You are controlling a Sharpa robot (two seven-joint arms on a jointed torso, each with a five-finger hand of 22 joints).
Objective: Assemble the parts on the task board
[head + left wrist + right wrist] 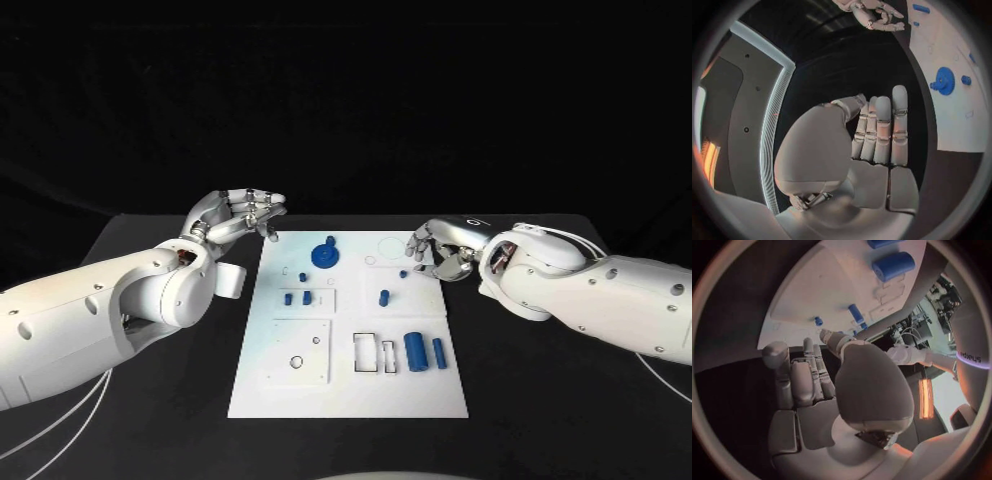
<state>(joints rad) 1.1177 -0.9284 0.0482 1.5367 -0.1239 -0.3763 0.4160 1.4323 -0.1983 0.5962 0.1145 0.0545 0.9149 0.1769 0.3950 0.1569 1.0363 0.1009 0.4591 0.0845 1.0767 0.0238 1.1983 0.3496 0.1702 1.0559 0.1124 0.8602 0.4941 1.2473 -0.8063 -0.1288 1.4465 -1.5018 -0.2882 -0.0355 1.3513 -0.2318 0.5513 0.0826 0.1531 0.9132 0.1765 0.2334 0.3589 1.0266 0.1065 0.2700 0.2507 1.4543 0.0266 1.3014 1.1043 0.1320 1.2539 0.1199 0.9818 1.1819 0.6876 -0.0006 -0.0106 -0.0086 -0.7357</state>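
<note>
The white task board [346, 330] was laid flat at the centre of the black worktop [548, 400], reaching from mid-frame down to the lower middle of the head view. On it the blue parts were distributed: a gear-like disc [326, 256] near the board's upper left, small pegs [299, 297] below it, a single peg [385, 297] toward the middle, and two cylinders [426, 352] at the lower right beside rectangular cut-outs [376, 354]. This spread layout presumably kept each part separately reachable.

The left hand [238, 217] was held above the worktop at the board's upper left corner, just beside the gear-like disc, fingers partly curled and apart, with nothing held. In the left wrist view its fingers [882, 130] were seen extended side by side, the palm empty. The right hand [443, 250] was poised at the board's upper right edge, fingers loosely bent, also holding nothing. Both hands flanked the board, a posture judged to precede a first grasp; no part appeared assembled yet.
</note>
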